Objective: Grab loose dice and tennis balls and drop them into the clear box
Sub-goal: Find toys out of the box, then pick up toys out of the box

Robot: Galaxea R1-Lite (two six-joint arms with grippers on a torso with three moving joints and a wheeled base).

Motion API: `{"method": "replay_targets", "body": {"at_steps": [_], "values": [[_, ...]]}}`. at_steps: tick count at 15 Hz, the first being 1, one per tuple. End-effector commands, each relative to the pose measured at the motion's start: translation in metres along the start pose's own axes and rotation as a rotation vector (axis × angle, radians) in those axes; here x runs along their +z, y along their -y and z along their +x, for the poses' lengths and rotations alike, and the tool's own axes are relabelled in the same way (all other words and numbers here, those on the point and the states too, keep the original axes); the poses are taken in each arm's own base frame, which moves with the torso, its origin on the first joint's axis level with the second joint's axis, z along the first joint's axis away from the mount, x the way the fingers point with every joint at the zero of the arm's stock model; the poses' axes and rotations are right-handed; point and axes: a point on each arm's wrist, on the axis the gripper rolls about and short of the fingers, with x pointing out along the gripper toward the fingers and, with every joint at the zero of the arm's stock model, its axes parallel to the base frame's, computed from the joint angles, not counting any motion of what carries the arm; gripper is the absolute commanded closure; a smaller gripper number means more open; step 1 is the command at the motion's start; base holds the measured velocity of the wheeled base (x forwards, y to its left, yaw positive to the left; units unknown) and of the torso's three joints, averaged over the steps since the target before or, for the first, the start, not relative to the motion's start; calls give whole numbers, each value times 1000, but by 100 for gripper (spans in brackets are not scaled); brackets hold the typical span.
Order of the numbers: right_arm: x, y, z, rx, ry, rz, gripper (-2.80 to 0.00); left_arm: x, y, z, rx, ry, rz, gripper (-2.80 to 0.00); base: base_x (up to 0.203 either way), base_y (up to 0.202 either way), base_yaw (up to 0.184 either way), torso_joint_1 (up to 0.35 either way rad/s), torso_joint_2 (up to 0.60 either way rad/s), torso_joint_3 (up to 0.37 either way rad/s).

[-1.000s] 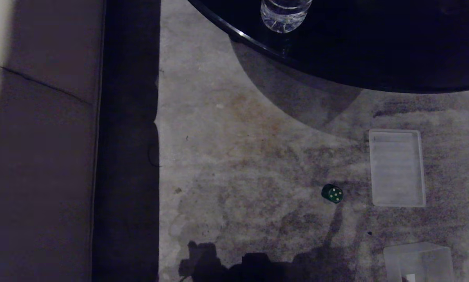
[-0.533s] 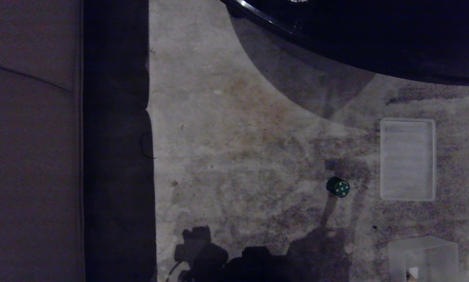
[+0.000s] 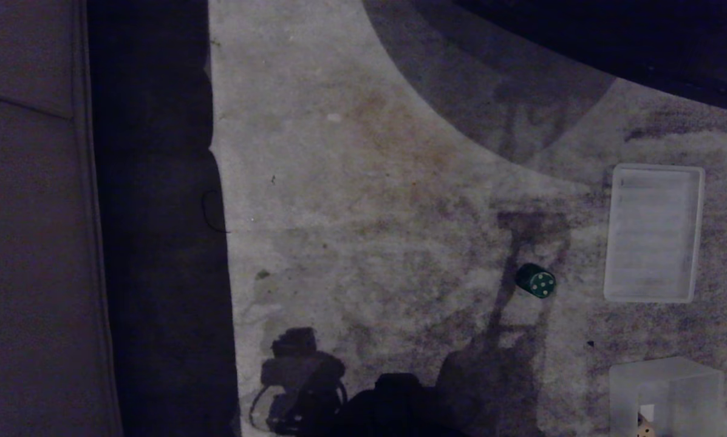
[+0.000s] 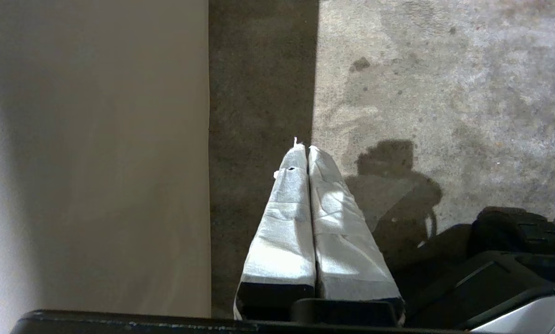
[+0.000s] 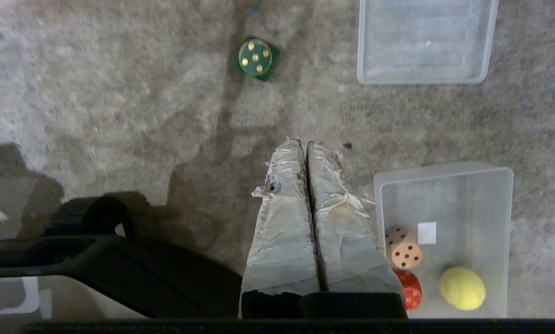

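Currently, both grippers, left gripper (image 4: 307, 148) and right gripper (image 5: 304, 144), are seen with fingers pressed together and empty, while the dark green pipped die (image 3: 536, 281) lies on the carpet (image 3: 363, 212), left of the flat ribbed translucent lid (image 3: 653, 233) and beyond the clear plastic box (image 5: 444, 185) holding a beige die (image 5: 403, 248), a red die (image 5: 411, 288) and a yellow-green tennis ball (image 5: 462, 287).

The loose die (image 5: 257, 57) is dark green with pale yellow pips, five showing. In the clear box (image 5: 444, 172) lie a beige die (image 5: 403, 248) with dark pips, a red die (image 5: 410, 288) and a yellow-green ball (image 5: 462, 287). The ribbed lid (image 5: 425, 41) is translucent white. The carpet (image 3: 369, 200) is mottled grey with brownish stains.
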Motion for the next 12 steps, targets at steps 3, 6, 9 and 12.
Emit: {"method": "replay_targets", "body": {"at_steps": [3,6,9,12], "values": [[-3,0,0,-2,-8,1,0,0,0,0,9,-1,-11,0,0,0,0,0,4,-24],[10,-1,-2,1,2,2,0,0,0,0,7,-1,-12,0,0,0,0,0,0,0],[41,-2,14,2,-201,1,0,0,0,0,7,1,-13,0,0,0,0,0,0,0],[65,-4,57,4,-407,3,0,0,0,0,7,0,-13,0,0,0,0,0,0,0]]}}
